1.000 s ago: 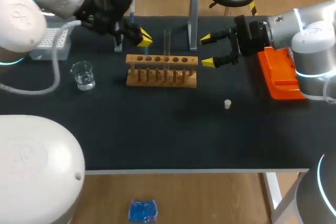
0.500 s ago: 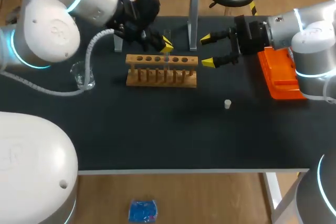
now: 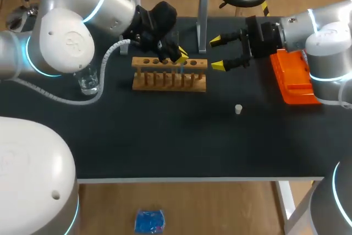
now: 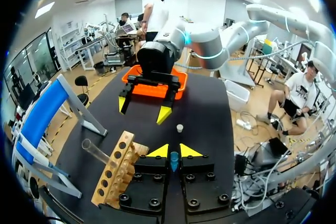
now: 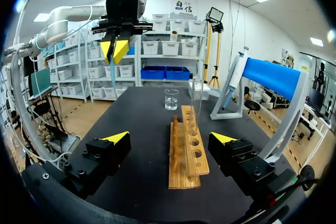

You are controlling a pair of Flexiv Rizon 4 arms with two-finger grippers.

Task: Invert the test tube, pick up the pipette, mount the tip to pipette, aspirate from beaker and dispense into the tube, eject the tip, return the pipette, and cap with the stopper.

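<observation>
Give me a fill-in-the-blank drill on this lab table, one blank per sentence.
1. The right gripper hangs over the table with its fingers ___.
2. The test tube stands in the rack, which is made of ___.
3. The tray at the table's right end is coloured ___.
4. Seen from the head view, the beaker stands on the rack's ___ side.

Missing words: open; wood; orange; left.
</observation>
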